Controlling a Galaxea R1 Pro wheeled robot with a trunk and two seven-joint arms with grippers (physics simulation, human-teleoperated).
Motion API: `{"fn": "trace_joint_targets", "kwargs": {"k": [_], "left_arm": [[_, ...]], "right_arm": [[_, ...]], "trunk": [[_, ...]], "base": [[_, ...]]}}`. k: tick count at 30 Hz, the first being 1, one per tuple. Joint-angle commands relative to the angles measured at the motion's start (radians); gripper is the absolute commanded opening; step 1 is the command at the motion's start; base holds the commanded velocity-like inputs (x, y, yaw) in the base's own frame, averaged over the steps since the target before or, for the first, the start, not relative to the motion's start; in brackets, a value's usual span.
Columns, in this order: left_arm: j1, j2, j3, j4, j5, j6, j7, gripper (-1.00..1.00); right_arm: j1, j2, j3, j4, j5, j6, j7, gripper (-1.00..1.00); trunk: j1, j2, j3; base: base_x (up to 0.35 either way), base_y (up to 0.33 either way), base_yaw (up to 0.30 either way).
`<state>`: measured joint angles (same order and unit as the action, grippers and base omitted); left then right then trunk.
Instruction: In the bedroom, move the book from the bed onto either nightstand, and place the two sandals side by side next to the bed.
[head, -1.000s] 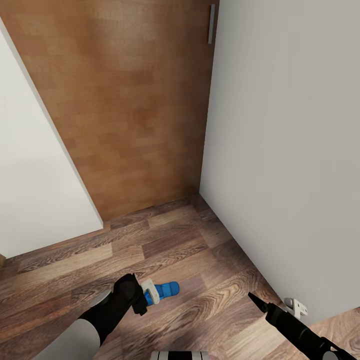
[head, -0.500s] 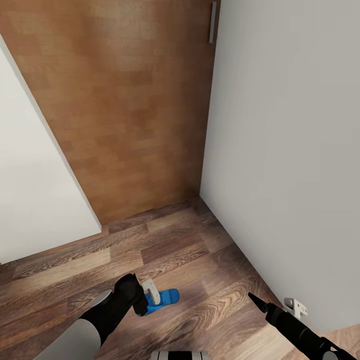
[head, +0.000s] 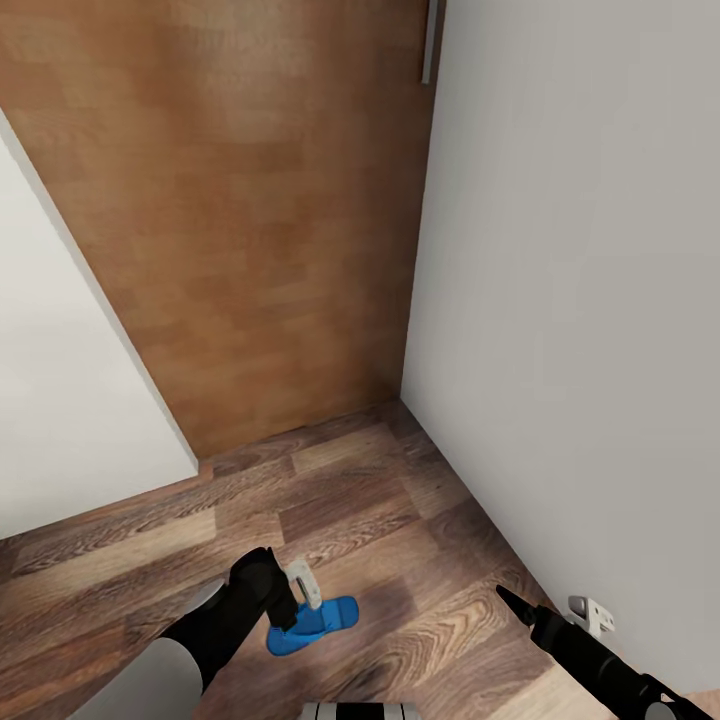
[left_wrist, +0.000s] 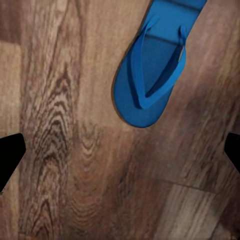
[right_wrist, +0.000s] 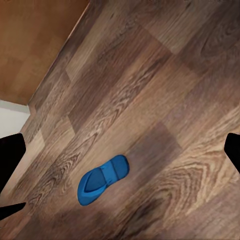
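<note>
One blue sandal (head: 312, 624) lies flat on the wood-plank floor (head: 400, 540), strap side up, near the corner where a wooden door (head: 250, 220) meets a white wall (head: 580, 300). The left arm reaches forward and down, its left gripper (left_wrist: 120, 152) poised directly above the sandal; the fingers (left_wrist: 10, 155) stand wide apart and hold nothing. The right arm extends low beside the wall, the right gripper (right_wrist: 120, 155) likewise spread open and empty, looking down on the sandal from well apart.
</note>
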<state>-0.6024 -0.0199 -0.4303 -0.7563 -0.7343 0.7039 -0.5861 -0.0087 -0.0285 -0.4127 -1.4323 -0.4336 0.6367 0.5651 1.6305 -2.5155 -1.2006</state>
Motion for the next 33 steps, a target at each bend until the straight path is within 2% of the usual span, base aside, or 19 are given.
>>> {"fn": "trace_joint_targets", "kwargs": {"k": [1,7,18,33], "left_arm": [[0.0,0.0,-0.001,-0.001,-0.011,0.002,-0.009,1.0],[0.0,-0.002,-0.001,-0.001,-0.009,0.002,-0.008,1.0],[0.0,-0.02,0.001,-0.001,-0.008,0.006,-0.005,1.0],[0.0,-0.03,0.001,-0.001,-0.008,0.008,-0.004,1.0]], "right_arm": [[-0.001,0.0,-0.001,0.0,-0.005,0.008,0.002,1.0],[-0.001,0.001,0.0,0.0,-0.005,0.008,0.001,1.0],[-0.001,0.001,0.0,0.0,-0.005,0.008,0.002,1.0],[-0.001,0.001,0.0,0.0,-0.005,0.008,0.002,1.0]], "trunk": [[0.0,0.0,-0.001],[0.0,0.0,-0.001],[0.0,0.0,-0.001],[0.007,-0.004,-0.059]], "base": [[0.216,0.0,0.0],[0.115,-0.006,0.0],[0.01,-0.001,0.0],[0.0,0.0,0.0]]}}
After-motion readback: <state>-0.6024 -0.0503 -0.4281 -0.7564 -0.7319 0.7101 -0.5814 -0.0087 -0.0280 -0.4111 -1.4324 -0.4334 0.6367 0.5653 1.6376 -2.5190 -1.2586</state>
